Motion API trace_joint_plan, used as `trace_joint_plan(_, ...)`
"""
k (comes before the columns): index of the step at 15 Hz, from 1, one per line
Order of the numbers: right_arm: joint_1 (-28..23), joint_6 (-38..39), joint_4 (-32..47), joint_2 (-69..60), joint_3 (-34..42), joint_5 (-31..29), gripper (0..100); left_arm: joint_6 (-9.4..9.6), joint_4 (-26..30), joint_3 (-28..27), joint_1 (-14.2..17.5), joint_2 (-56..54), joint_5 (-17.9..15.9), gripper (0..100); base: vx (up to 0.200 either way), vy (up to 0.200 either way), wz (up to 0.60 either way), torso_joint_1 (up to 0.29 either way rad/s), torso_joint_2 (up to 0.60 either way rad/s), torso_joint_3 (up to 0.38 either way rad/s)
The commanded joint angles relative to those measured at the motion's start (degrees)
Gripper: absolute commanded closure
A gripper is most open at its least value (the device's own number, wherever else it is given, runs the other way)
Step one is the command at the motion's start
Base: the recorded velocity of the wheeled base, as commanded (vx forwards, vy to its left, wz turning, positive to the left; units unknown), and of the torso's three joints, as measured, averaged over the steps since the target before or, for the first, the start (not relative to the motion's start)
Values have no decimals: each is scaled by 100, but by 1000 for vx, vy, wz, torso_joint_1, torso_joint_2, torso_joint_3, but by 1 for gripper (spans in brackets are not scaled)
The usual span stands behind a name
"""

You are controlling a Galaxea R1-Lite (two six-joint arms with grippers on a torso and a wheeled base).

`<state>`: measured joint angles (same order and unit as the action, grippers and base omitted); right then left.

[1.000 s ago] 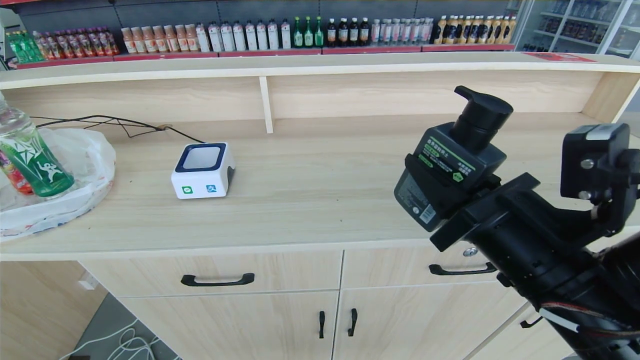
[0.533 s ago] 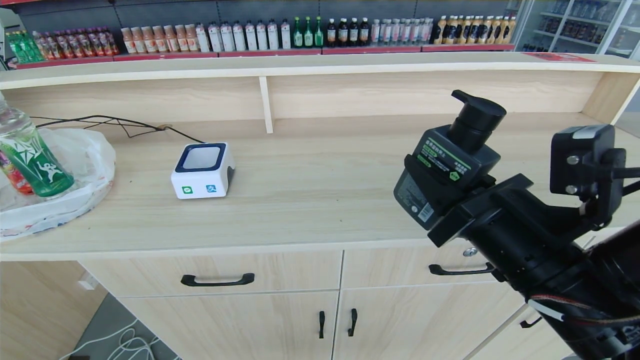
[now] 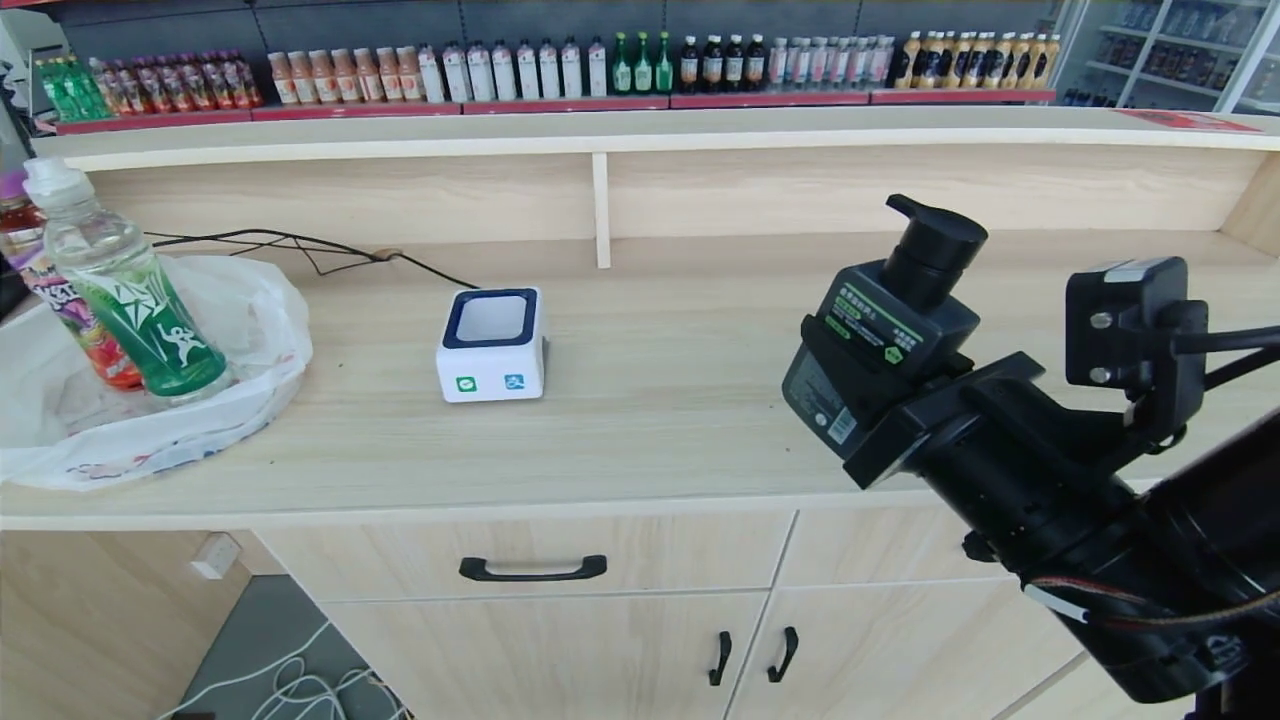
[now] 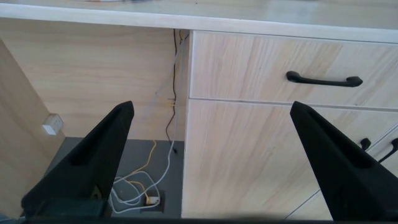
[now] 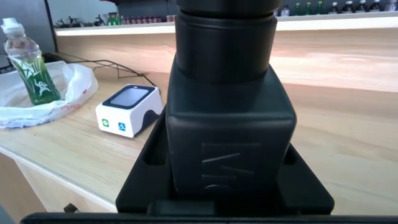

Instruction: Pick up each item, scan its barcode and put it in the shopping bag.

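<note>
The black, square-shouldered plastic pump bottle [image 3: 890, 330] is up off the counter, tilted with its round pump head pointing up and away from the robot. The right gripper [image 3: 885, 395] is clamped on the bottle's lower body, one finger on each side. It hangs over the right front part of the pale wooden counter [image 3: 660, 420], well apart from the small white cube scanner with a dark blue frame around its window [image 3: 492, 343], which stands to the left on the counter.

The head view shows the bottle's green-and-white shoulder label and a white barcode patch low on its side. The right wrist view looks along a plain black face with a raised mark, with neither label visible.

Further left lies the crumpled white plastic shopping bag [image 3: 262, 310]. In the head view two drinks stand upright in it: a clear bottle with a green label [image 3: 125, 290] and, behind it, a bottle with a pink and red label [image 3: 75, 325]. The right wrist view shows the green one alone.

The left wrist view shows the left gripper [image 4: 211, 168] above counter level, its two black fingers spread wide apart with nothing between them. It faces the wooden cabinet front, a black bar drawer handle [image 4: 323, 79] and loose white cables on the floor [image 4: 146, 186].

Counted: one pump bottle, one scanner, one bag, two bottled drinks.
</note>
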<state>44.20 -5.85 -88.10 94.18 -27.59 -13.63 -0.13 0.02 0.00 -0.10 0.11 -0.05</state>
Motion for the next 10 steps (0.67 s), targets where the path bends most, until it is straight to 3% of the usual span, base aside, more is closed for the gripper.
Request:
trace_joint_plan(1, 1, -4, -14, 39, -10, -8, 100, -4, -2, 0, 1, 7, -4, 0, 0, 200, 0, -7, -2, -2)
trace_joint_plan(10, 1, -206, -32, -23, -484, -52, 100, -4, -2, 0, 1, -2, -4, 0, 0, 200, 0, 0, 3, 2)
